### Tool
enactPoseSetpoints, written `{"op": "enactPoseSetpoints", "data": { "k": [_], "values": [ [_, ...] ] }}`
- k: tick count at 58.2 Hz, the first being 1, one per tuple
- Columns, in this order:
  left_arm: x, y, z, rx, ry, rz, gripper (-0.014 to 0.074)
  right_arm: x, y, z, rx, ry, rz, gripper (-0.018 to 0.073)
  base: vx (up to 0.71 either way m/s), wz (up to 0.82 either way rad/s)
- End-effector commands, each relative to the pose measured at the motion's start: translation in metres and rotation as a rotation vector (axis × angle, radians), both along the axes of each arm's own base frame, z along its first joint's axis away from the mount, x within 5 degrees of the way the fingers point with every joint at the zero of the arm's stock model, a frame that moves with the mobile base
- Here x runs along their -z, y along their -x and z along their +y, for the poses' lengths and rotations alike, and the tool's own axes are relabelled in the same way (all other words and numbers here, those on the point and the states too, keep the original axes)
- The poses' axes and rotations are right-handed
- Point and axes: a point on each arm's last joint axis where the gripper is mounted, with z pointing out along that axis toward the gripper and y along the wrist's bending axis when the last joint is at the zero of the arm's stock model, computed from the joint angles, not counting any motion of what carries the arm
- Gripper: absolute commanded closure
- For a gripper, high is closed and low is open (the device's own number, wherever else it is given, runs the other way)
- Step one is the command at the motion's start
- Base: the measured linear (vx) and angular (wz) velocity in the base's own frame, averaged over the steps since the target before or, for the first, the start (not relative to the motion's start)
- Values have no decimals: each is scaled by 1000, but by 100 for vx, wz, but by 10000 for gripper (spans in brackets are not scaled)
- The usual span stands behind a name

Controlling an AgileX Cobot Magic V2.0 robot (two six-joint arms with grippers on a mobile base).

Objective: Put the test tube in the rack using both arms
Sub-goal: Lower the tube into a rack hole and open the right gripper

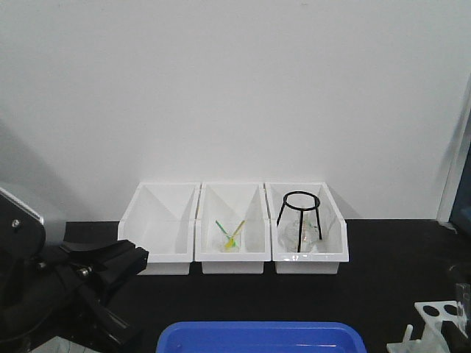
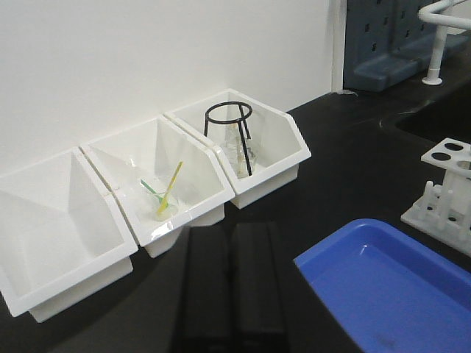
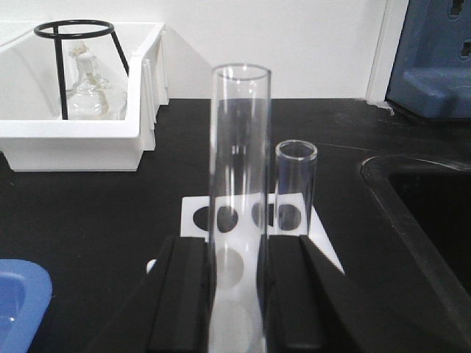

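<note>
Gripping the test tube (image 3: 239,198) upright between its black fingers (image 3: 180,294), the right end effector (image 3: 237,294) is holding it just over the white rack (image 3: 294,224), where a second, shorter tube (image 3: 296,184) is standing. The left end effector (image 1: 118,268) is hovering over the black desk (image 1: 383,257); it is closed. Beyond, three white bins (image 1: 232,261) are sitting along the wall.

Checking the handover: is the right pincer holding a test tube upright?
Yes: in the right wrist view the test tube stands upright between the right pincer's fingers, over the rack.
</note>
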Motion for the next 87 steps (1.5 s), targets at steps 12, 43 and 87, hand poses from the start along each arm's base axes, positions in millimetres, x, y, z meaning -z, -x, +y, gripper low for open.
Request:
{"op": "enactPoseSetpoints", "data": {
  "k": [12, 43, 87],
  "values": [
    [-14, 3, 1, 13, 29, -41, 603, -17, -6, -1, -3, 15, -134, 489, 0, 0],
    [-14, 3, 1, 13, 29, -41, 603, -17, -6, -1, -2, 11, -134, 172, 0, 0],
    [-16, 4, -1, 33, 59, -34, 603, -168, 61, 11, -33, 50, -280, 401, 0, 0]
  ]
}}
